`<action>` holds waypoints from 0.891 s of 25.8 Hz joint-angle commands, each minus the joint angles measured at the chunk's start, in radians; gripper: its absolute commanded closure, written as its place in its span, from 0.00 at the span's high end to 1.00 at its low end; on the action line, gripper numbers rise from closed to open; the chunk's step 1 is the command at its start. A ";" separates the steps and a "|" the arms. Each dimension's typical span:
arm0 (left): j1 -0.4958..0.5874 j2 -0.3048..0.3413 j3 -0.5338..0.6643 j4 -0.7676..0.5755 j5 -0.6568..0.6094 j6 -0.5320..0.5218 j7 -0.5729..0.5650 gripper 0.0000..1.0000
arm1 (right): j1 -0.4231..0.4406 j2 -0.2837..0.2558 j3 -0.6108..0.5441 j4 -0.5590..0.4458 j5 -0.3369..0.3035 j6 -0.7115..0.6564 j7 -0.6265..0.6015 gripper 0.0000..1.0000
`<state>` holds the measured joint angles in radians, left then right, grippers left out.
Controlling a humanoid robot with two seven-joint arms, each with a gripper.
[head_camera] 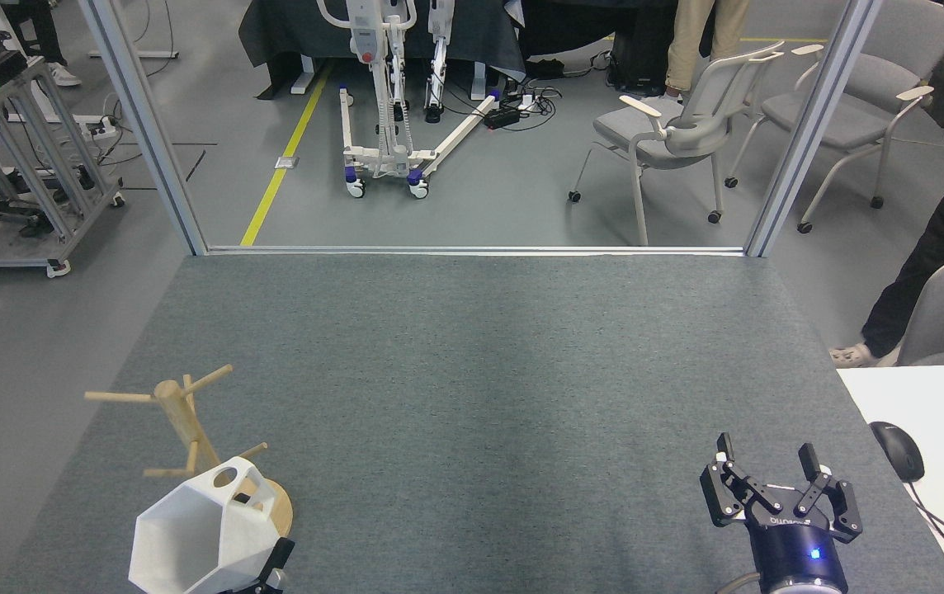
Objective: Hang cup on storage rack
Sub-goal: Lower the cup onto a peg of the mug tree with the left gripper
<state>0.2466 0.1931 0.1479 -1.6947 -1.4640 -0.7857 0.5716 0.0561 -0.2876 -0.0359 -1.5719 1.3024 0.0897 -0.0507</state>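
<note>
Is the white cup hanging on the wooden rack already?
No, the cup is gripped by the left hand in front of the wooden rack, and no peg passes through its handle.

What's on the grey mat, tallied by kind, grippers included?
White faceted cup: 1
Light wooden mug-tree rack: 1
Black grippers: 2, right open and empty, left mostly out of frame under the cup
Total: 4
</note>
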 commanded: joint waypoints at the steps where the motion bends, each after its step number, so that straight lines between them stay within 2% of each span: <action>1: 0.006 -0.001 -0.002 -0.017 0.001 0.000 -0.006 0.00 | 0.002 0.010 -0.002 0.007 0.000 0.001 -0.009 0.99; 5: 0.003 -0.004 -0.013 -0.014 -0.002 0.000 -0.010 0.00 | 0.002 0.021 -0.007 0.012 -0.002 0.002 -0.029 0.99; 11: -0.010 -0.017 -0.027 0.012 -0.006 0.000 -0.088 0.00 | 0.001 0.036 -0.007 0.010 -0.012 0.001 -0.015 0.99; 23: -0.013 -0.017 -0.014 0.038 0.002 0.000 -0.090 0.00 | -0.001 0.028 0.001 0.010 -0.011 0.001 -0.015 0.99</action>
<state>0.2357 0.1758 0.1292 -1.6607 -1.4651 -0.7857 0.4787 0.0585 -0.2611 -0.0361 -1.5613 1.2898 0.0905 -0.0654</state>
